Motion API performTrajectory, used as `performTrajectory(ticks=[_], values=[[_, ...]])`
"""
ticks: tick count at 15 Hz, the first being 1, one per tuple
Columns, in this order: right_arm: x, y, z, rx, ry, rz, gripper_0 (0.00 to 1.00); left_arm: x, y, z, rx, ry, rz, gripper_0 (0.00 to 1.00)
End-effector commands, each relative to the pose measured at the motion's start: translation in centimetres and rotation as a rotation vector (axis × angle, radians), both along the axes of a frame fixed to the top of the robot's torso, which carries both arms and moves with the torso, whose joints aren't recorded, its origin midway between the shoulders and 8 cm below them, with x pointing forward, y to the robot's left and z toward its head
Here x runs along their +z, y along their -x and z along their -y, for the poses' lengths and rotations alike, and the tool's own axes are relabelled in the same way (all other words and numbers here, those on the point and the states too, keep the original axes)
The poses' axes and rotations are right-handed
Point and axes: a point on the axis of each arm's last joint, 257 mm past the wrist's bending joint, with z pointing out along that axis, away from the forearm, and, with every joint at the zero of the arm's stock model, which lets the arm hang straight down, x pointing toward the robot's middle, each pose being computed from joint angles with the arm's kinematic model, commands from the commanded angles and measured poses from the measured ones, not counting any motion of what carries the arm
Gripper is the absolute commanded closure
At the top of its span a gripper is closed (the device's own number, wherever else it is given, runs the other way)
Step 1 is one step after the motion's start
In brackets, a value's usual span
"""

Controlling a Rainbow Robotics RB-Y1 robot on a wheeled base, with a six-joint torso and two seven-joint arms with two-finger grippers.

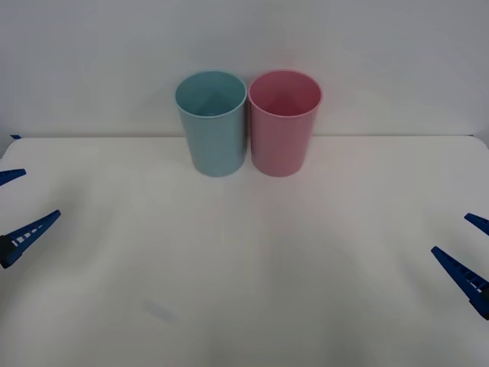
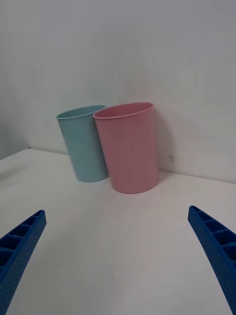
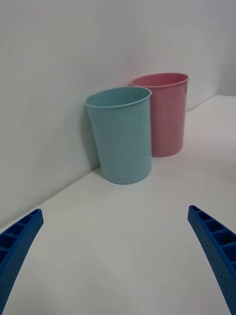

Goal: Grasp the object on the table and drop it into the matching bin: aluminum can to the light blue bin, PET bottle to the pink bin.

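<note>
Where table (image 1: 244,290) meets wall, two bins, light blue bin (image 1: 212,122) touching pink bin (image 1: 283,122); left pincer (image 1: 17,210), right pincer (image 1: 467,248), both apart

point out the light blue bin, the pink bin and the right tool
tall round light blue plastic bin (image 1: 216,138): front view, outer wall.
tall round pink plastic bin (image 1: 281,138): front view, outer wall.
right tool (image 2: 118,261): right wrist view, midway between its blue ribbed fingertips, which stand wide apart.
</note>
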Motion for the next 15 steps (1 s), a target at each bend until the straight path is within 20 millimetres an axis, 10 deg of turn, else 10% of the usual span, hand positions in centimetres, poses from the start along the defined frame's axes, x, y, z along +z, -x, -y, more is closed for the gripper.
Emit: performTrajectory(ticks=[1,15], values=[[0.0,0.0,0.0,0.000,0.000,0.000,0.00,-1.2,1.5,-0.1,-0.002,0.022,-0.028,0.00],[0.0,0.0,0.0,0.000,0.000,0.000,0.00,-2.8,5.6,0.2,0.000,0.038,-0.081,0.00]])
